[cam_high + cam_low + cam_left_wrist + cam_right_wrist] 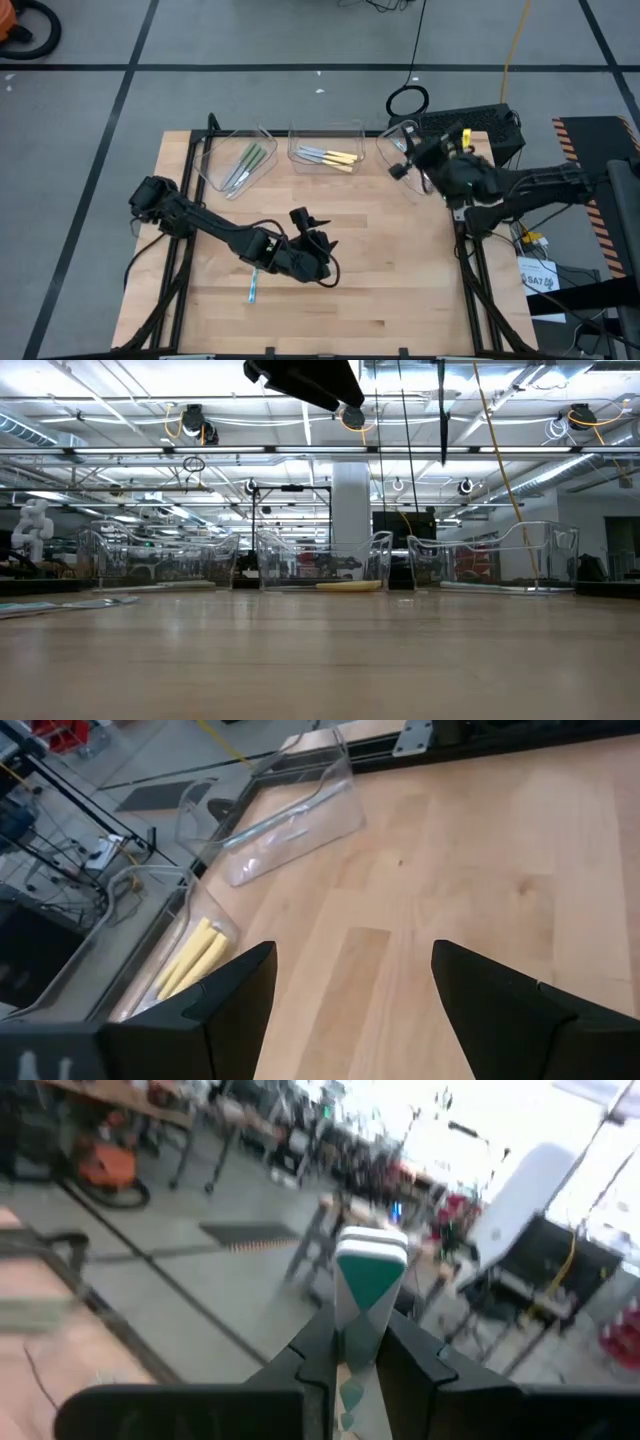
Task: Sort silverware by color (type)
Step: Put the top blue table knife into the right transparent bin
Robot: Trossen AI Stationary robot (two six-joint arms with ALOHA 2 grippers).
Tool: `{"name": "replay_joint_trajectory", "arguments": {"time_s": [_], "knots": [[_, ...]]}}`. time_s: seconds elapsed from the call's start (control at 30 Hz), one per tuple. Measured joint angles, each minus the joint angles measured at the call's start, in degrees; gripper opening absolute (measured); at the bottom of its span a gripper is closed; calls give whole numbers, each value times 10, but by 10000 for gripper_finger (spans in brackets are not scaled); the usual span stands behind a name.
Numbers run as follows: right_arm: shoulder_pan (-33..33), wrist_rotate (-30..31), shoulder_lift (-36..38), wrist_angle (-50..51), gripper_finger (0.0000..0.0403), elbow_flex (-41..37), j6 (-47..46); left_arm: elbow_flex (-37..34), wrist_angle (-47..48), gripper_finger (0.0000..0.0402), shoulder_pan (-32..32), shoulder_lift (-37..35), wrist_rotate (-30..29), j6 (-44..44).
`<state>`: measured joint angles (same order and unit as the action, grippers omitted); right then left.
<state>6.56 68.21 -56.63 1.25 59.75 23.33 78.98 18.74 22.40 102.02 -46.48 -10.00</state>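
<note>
Left gripper (345, 995): I see it spread wide over the counter (400, 270), empty. Right gripper (358, 1350): pinching a green-handled utensil (368, 1280) above the right tray (400, 140). Green utensils (245, 165) in left tray; yellow utensils (330, 157) in middle tray; blue utensil (253, 288) lying on counter.

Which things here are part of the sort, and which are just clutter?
Job: green-handled utensils, yellow-handled utensils, light blue utensil on the table, teal-handled utensil in the right gripper, clear trays.
Lying about: looped cable, orange vacuum on the floor.
</note>
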Motion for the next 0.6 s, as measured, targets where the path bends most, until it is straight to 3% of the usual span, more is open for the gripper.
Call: {"name": "replay_joint_trajectory", "arguments": {"time_s": [0.13,0.23,0.4,0.6], "knots": [[-88,-73,4,159,43,0,-146,0,1,273,-3,0,15,0],[-148,-151,-2,220,43,0,-214,0,8,273,-3,0,15,-6],[-228,-281,-14,284,43,0,-269,0,14,273,-3,0,15,-10],[-316,-374,-42,374,43,0,-295,0,17,273,-3,0,16,-12]]}}
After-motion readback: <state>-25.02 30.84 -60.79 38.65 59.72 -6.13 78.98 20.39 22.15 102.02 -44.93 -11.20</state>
